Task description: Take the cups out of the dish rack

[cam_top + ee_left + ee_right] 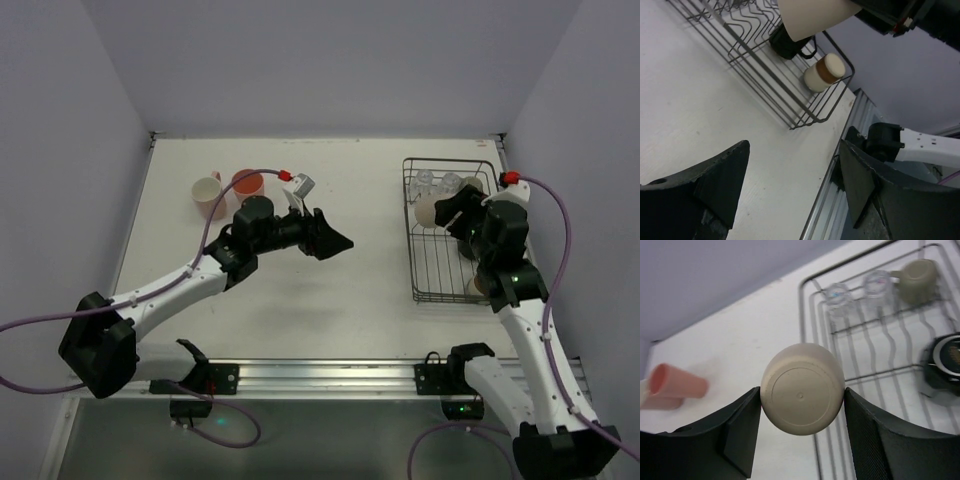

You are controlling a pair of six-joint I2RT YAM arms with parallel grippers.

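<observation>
My right gripper (802, 392) is shut on the beige cup (802, 388), its base towards the wrist camera, over the left side of the dark wire dish rack (428, 270). In the rack stand two clear glasses (837, 295), an olive-grey mug (917, 275), a black mug (942, 367) and a cream cup with a brown band (824, 72). A pale pink mug (207, 192) and a salmon-pink tumbler (247, 183) sit on the table at the far left. My left gripper (340, 242) is open and empty above the table's middle, pointing at the rack.
The white table (360, 290) ends at a metal rail (330, 375) along its near edge, where both arm bases are bolted. Purple-grey walls close in the back and both sides. The right arm's base (900, 142) shows in the left wrist view.
</observation>
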